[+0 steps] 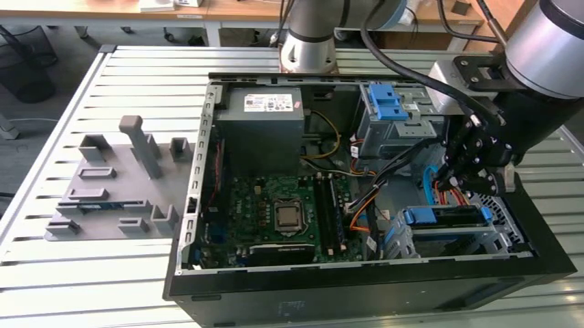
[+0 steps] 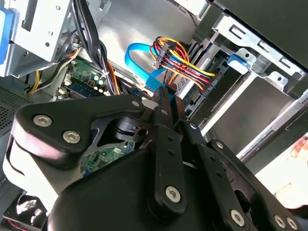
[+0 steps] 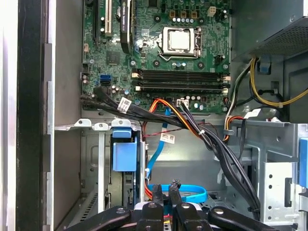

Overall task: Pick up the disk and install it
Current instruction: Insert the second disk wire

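Note:
The disk [image 1: 449, 217], a flat drive framed by a blue bracket, sits in the metal drive cage [image 1: 497, 239] at the open computer case's corner on the exterior view's right. The first wrist view shows its blue bracket [image 3: 122, 155] between the cage's rails. My black gripper [image 1: 476, 186] hangs just above the disk inside the case. Its fingertips [image 3: 157, 190] stand close together, closed on something thin, in front of a blue data cable [image 3: 195, 193]. In the second wrist view the gripper [image 2: 168, 98] points toward the cage and a bundle of coloured power wires [image 2: 180, 60].
The case holds a green motherboard [image 1: 283, 212], a grey power-supply box [image 1: 267, 116] and an upper bay with a light-blue latch [image 1: 390, 104]. Black and orange cables [image 3: 192, 127] cross between board and cage. A grey fixture [image 1: 114, 184] lies on the slatted table on the exterior view's left.

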Action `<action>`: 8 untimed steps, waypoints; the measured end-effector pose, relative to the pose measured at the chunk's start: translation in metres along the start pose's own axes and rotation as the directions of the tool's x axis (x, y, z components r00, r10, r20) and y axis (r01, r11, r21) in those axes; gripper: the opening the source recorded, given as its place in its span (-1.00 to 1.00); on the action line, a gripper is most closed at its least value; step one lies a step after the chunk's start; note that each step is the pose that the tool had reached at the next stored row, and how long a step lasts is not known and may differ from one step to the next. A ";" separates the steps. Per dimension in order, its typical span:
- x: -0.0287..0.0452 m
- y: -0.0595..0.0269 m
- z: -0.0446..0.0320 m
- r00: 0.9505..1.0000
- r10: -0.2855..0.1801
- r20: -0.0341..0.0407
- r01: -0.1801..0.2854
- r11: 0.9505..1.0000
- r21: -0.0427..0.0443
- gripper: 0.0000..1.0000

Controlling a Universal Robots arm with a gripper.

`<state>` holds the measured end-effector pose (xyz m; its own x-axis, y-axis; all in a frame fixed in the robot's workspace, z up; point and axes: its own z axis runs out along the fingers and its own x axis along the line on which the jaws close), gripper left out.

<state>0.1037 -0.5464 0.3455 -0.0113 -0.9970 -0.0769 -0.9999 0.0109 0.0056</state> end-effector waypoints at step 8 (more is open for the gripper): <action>0.0058 0.0000 0.0001 1.000 0.000 0.000 0.000 1.000 0.000 -0.65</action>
<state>0.1037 -0.5522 0.3449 -0.0113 -0.9970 -0.0768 -0.9999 0.0109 0.0054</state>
